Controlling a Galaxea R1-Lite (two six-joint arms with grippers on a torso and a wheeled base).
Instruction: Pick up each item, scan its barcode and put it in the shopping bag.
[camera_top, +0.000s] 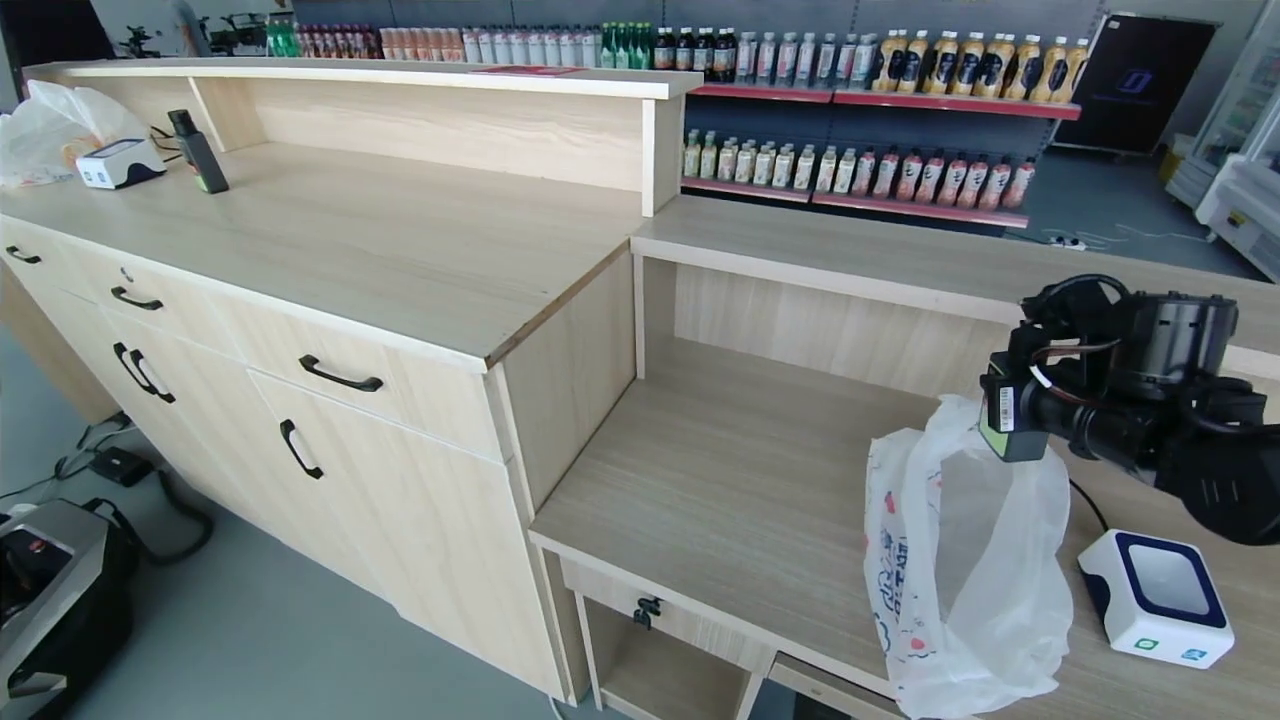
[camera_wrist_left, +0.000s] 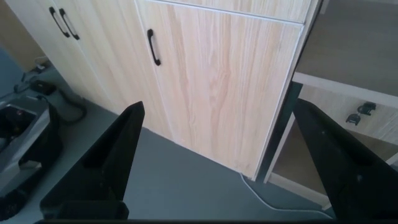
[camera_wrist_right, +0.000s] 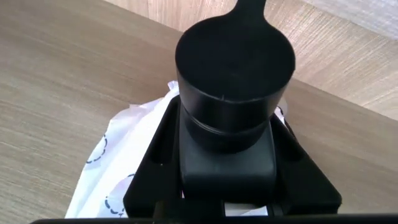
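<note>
One shopping bag (camera_top: 965, 570) is standing upright near the front edge of the low desk (camera_top: 740, 470), its bottom sagging a little over that edge. It is showing as thin, white, half see-through plastic with red and blue print running down one side, and its mouth is gaping upward. Two desk scanners are sitting in the scene: one white scanner with a dark blue face (camera_top: 1158, 598) is lying just beside the bag on the robot's right, and a second scanner (camera_top: 118, 163) is resting far off on the tall counter (camera_top: 380, 240), near one black handheld device (camera_top: 199, 151) and one crumpled plastic bag (camera_top: 45, 130). The right gripper (camera_top: 1010, 430) is hanging at the bag's upper rim, and a small dark piece with a white barcode label and a green edge (camera_top: 1005, 412) is showing at its tip; I cannot tell how the claw is set. The left gripper (camera_wrist_left: 217, 109) is hanging over the grey floor beside the cabinet doors (camera_wrist_left: 217, 81), its claw spread wide and carrying nothing. Two shelves of bottles (camera_top: 860, 170) are standing behind.
</note>
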